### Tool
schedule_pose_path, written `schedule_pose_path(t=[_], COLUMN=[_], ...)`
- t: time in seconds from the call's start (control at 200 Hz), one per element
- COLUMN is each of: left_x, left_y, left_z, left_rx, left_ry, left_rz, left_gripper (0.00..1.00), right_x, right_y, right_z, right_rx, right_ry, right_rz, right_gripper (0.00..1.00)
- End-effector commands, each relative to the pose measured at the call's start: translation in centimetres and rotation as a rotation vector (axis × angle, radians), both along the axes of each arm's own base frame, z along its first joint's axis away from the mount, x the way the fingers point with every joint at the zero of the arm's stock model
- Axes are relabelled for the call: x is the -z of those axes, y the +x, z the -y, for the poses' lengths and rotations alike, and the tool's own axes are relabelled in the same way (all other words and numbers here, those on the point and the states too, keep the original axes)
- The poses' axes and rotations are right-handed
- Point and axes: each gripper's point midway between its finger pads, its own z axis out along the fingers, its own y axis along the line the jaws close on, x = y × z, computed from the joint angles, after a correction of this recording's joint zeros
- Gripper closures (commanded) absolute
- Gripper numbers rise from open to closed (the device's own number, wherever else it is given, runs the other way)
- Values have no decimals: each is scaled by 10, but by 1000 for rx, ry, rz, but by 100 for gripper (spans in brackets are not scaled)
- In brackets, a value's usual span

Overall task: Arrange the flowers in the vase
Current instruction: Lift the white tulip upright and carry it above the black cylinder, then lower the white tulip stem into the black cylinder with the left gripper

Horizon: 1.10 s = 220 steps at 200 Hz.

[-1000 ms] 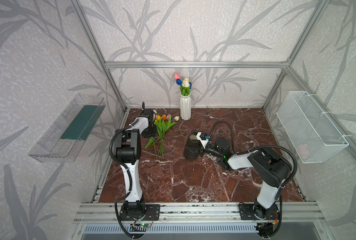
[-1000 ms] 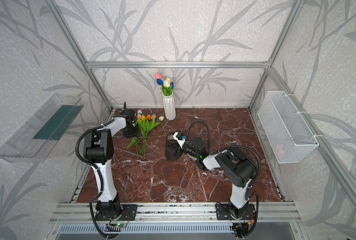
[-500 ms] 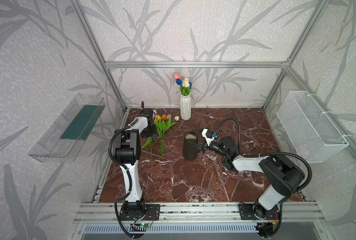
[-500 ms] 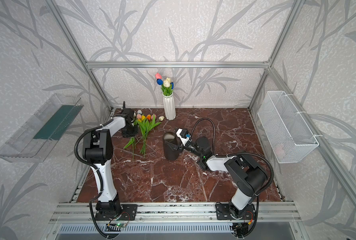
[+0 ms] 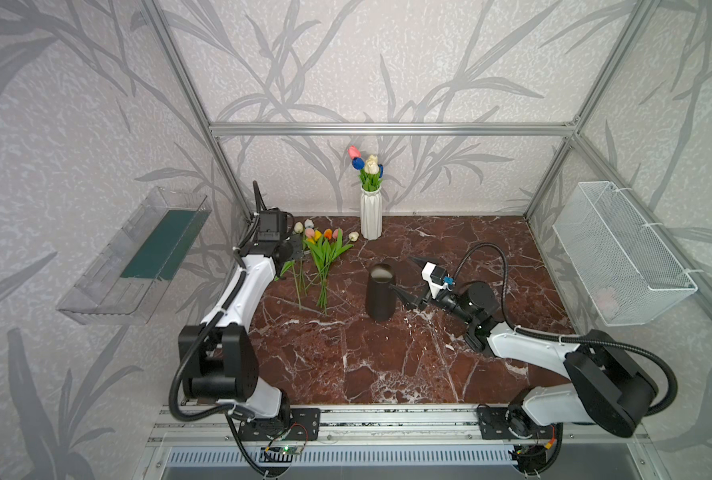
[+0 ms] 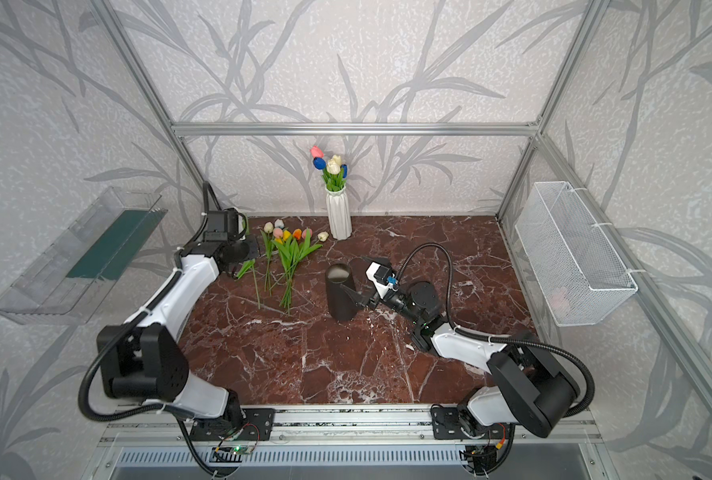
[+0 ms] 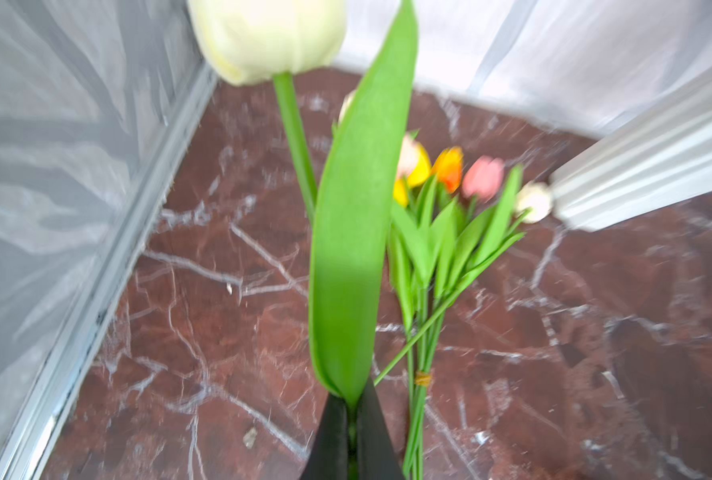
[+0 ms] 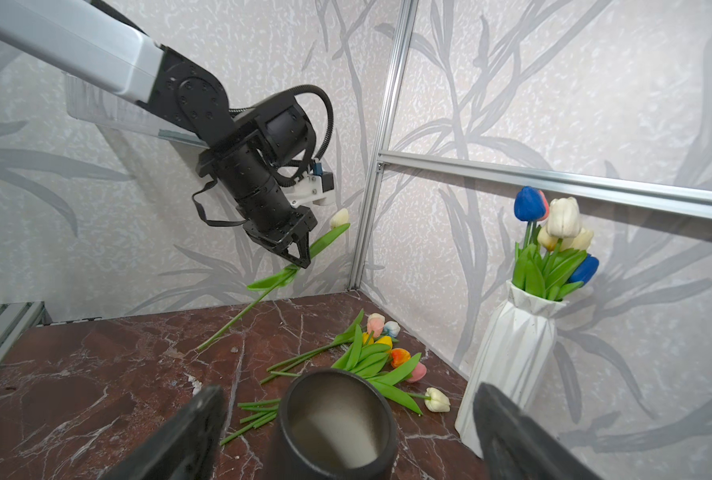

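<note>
Left gripper (image 8: 300, 259) is clamped on 1 cream tulip (image 8: 339, 218) at its leaf, beside the loose flowers (image 5: 325, 253) lying near the white vase (image 5: 371, 216). Right gripper (image 5: 404, 274) has its fingers spread wide, either side of the empty black vase (image 5: 381, 295).

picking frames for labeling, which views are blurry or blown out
Left wrist view: smeared throughout, the white tulip close up and soft, the wall behind washed out. Right wrist view: loose flowers crisp, only the right gripper in the foreground soft. Both top views: sharp, evenly lit.
</note>
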Motion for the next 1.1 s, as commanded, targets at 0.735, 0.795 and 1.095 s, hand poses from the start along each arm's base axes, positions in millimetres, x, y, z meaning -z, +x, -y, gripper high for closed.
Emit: schedule_pose_path(t=[0.735, 0.795, 1.095], left_x=[-213, -199, -142], left_y=[-92, -86, -81], left_z=[250, 251, 265], left_rx=[993, 970, 990], left_ry=[-327, -332, -338], left_rz=[1044, 1025, 895], left_gripper=[100, 100, 100], right_x=[2, 2, 5], right_y=[-26, -27, -27], right_z=[25, 26, 23], right_rx=[79, 81, 72], right_ry=[-9, -12, -23], right_rz=[148, 152, 152], right_gripper=[3, 3, 3])
